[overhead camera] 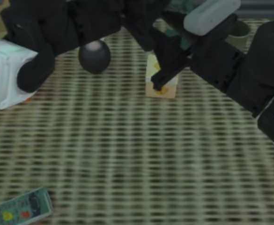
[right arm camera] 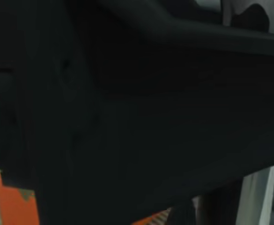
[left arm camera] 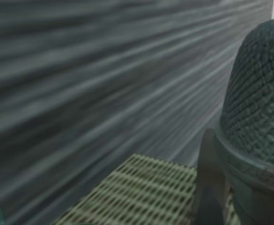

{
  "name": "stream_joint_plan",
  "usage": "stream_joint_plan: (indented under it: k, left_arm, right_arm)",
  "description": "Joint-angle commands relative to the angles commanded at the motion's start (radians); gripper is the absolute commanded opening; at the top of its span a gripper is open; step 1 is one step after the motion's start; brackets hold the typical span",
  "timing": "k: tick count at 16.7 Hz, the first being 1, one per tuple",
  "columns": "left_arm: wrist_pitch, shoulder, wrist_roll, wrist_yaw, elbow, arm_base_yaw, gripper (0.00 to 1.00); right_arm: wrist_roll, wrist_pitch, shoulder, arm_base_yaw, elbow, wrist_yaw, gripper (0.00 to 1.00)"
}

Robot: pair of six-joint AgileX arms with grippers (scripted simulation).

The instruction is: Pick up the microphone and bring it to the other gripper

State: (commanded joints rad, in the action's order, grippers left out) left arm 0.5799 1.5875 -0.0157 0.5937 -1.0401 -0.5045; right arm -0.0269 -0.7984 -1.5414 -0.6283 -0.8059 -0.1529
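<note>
The microphone (overhead camera: 166, 71) hangs tilted above the cream box, its slim black handle pointing down and left. Its mesh head (left arm camera: 261, 103) fills the right side of the left wrist view, right beside a dark finger (left arm camera: 211, 185). My left gripper (overhead camera: 167, 47) is at the back centre, where both black arms meet, and is shut on the microphone just below the head. My right gripper (overhead camera: 193, 52) reaches in from the right, close to the same spot. Its fingers are hidden among the black arm parts. The right wrist view is dark.
A black ball with a pale top (overhead camera: 94, 56) sits left of the cream box (overhead camera: 170, 91). A teal remote (overhead camera: 19, 211) is at the front left and an olive cup (overhead camera: 240, 35) at the back right.
</note>
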Motion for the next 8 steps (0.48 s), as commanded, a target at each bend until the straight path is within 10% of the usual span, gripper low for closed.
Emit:
stream_joint_plan:
  k: [3, 8]
  left_arm:
    - [0.0, 0.0, 0.0, 0.0, 0.0, 0.0, 0.0]
    - [0.0, 0.0, 0.0, 0.0, 0.0, 0.0, 0.0]
  right_arm:
    - [0.0, 0.0, 0.0, 0.0, 0.0, 0.0, 0.98]
    - [0.0, 0.0, 0.0, 0.0, 0.0, 0.0, 1.0]
